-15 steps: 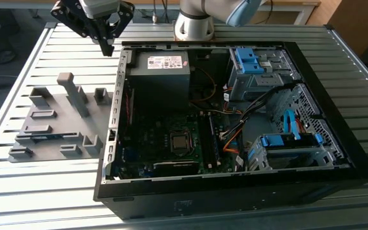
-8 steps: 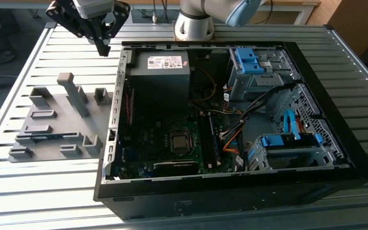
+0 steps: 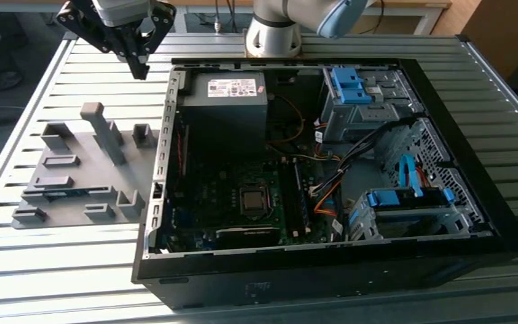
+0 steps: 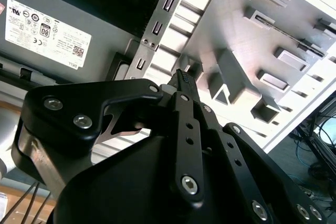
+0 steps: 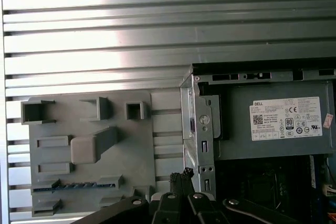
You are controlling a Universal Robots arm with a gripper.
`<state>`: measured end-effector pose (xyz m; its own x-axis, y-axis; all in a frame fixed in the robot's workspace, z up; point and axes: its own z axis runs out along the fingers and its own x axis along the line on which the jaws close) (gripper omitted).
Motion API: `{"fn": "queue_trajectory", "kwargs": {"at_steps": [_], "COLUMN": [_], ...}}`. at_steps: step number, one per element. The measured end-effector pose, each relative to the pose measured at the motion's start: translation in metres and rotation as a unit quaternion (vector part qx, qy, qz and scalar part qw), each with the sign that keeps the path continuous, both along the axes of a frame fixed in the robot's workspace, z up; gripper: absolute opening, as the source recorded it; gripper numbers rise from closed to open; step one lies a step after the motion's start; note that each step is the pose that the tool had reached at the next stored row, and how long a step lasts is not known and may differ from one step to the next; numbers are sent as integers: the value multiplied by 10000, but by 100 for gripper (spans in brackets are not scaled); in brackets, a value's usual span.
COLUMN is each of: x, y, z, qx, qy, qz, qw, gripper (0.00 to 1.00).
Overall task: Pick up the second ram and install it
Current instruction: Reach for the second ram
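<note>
In the exterior view the tool [image 3: 139, 67] hangs above the slatted desk [image 3: 61, 270], its fingers clenched to one point with nothing between them. It is near the back corner of the open case [image 3: 331, 270] and just beside the power supply [image 3: 227, 94]. The grey holder [image 3: 79, 175] lies on the desk below and in front of the tool. The ram [image 3: 61, 194] rests in a slot towards the holder's front edge, well apart from the tool. In the second wrist view the tool [image 4: 182, 80] is pressed shut and empty. Past its tip are the holder [image 4: 236, 30] with its raised blocks and the case's metal edge, with the power supply [image 4: 47, 30] off to one side. In the first wrist view the tool [image 5: 182, 178] points down between the holder [image 5: 131, 150] and the case wall, beside the power supply [image 5: 278, 124]. The ram [image 5: 73, 185] stands on edge in its slot, across the holder from the tool, and the bare desk [image 5: 157, 24] stretches beyond.
</note>
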<state>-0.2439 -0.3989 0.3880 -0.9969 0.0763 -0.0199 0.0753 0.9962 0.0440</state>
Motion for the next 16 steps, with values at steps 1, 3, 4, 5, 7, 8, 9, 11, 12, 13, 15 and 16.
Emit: {"fn": "queue_trajectory", "kwargs": {"at_steps": [1,3,4,5,7,8,9,11,12,13,15,16], "x": [-10,-29,-38,-46,-62,-70,-78,-96,-105,-113,-126,-132], "y": [0,0,0,0,0,0,0,0,0,0,0,0], "z": [0,0,-1,-1,-1,-1,-1,-1,-2,-2,-2,-2], "qx": [0,0,0,0,0,0,0,0,0,0,0,0], "qy": [0,0,0,0,0,0,0,0,0,0,0,0], "qz": [0,0,0,0,0,0,0,0,1,0,0,0], "qw": [10000,10000,10000,10000,10000,10000,10000,10000,10000,10000,10000,10000], "gripper": [11,11,11,11,11,11,11,11,11,11,11,11]}}
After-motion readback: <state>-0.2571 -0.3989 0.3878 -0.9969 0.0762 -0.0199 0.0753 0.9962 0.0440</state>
